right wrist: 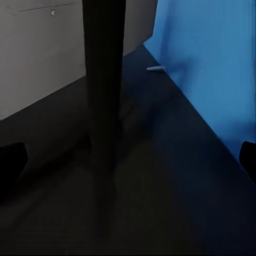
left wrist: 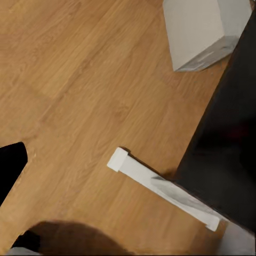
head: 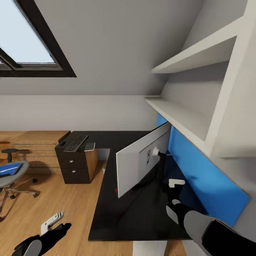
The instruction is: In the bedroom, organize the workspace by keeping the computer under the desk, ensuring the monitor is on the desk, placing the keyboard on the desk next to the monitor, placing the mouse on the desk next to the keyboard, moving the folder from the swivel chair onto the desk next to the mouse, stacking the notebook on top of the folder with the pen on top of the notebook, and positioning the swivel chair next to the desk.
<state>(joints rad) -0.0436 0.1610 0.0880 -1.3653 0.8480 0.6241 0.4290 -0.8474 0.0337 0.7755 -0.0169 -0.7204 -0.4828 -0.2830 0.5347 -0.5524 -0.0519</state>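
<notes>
One flat grey-backed monitor (head: 142, 160), glossy black desk (head: 135, 213).

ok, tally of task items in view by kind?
monitor: 1
keyboard: 1
folder: 1
chair: 1
desk: 1
computer: 1
Total: 6

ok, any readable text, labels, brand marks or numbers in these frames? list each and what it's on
None readable.
monitor: its grey back carries a small dark panel, with no legible characters.
keyboard: keys too small to show any legends.
computer: pale faces show no print.
A small red mark shows below the monitor's lower corner, at the desk edge; it's a blob, not a character.
</notes>
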